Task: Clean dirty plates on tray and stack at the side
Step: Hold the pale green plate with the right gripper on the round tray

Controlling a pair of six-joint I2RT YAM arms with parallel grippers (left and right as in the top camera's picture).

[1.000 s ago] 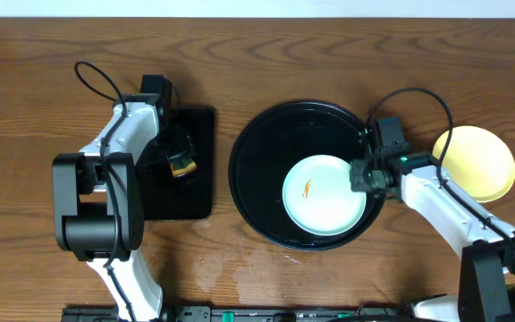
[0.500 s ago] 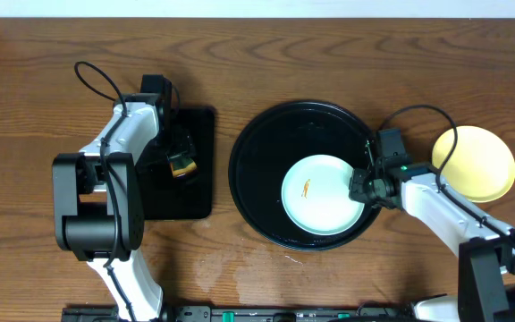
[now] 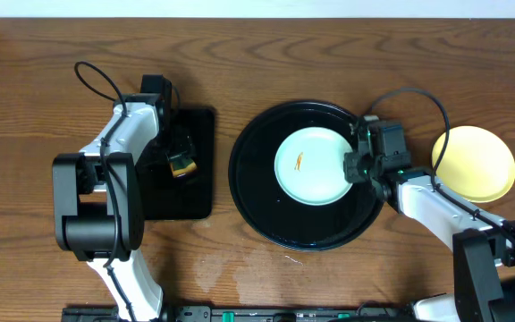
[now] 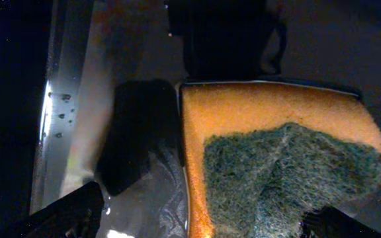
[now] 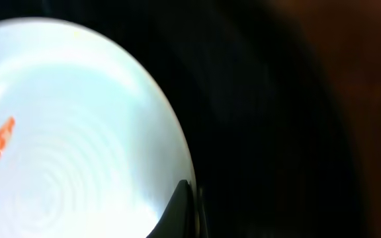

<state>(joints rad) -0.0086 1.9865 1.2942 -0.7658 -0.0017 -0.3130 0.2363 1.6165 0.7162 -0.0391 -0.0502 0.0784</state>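
A pale mint-green plate (image 3: 309, 167) with a small orange smear lies in the round black tray (image 3: 266, 210). In the right wrist view the plate (image 5: 65, 132) fills the left side. My right gripper (image 3: 354, 166) is shut on the plate's right rim, and its fingers (image 5: 189, 206) pinch that edge. A pale yellow plate (image 3: 477, 163) sits on the table at the right. No second mint plate is in view. My left gripper (image 3: 181, 161) is open, low over the rectangular tray. An orange sponge with a green scouring pad (image 4: 276, 152) lies between its fingers (image 4: 200, 221).
The small rectangular black tray (image 3: 195, 192) is on the left and its surface looks wet in the left wrist view. The wooden table (image 3: 240, 268) has a damp patch near its front edge. A black cable loops above each arm.
My right gripper has moved the mint plate from the tray's front right up and to the left, nearer the tray's middle. The left arm has not moved.
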